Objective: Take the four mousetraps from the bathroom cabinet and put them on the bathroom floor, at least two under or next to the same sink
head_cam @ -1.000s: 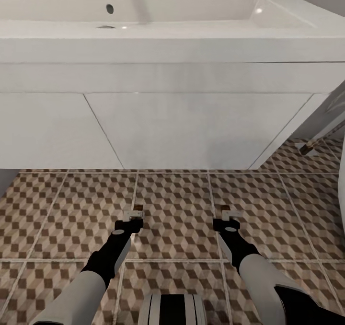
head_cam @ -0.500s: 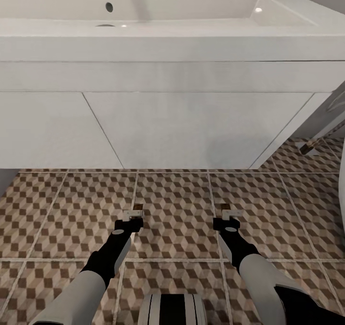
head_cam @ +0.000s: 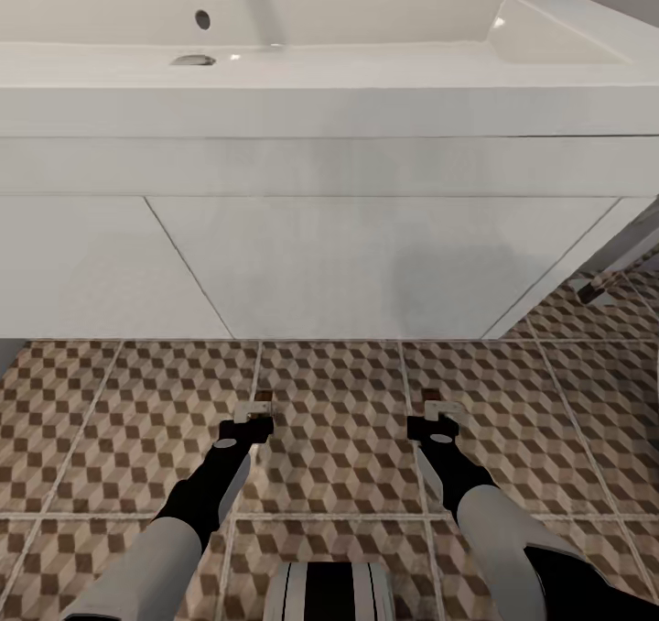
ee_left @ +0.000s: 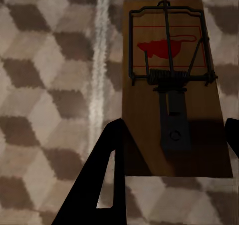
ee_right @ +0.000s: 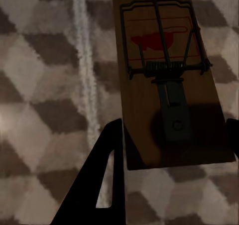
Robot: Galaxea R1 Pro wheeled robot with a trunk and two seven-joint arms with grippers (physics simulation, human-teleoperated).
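Both arms reach forward and low over the bathroom floor (head_cam: 339, 419), in front of a white sink unit (head_cam: 366, 264). My left gripper (head_cam: 254, 410) is shut on a mousetrap (head_cam: 264, 396). In the left wrist view that mousetrap (ee_left: 172, 85) is a brown board with a dark wire spring and a red mark, and the gripper (ee_left: 172, 150) clamps its two long edges. My right gripper (head_cam: 437, 410) is shut on a second mousetrap (head_cam: 429, 395), seen up close as mousetrap (ee_right: 167, 80) held by the gripper (ee_right: 172, 145). Both traps hang above the tiles. The cabinet is in view.
The white basin (head_cam: 275, 26) with a drain and taps tops the sink unit, which spans nearly the whole width of the head view. A slanted metal bar (head_cam: 613, 277) stands at the right. Open tiled floor lies between the unit and my arms.
The whole head view has shifted, so the sink unit's lower edge sits a little lower and looks larger: the camera moved. Both arms and the held traps keep their places.
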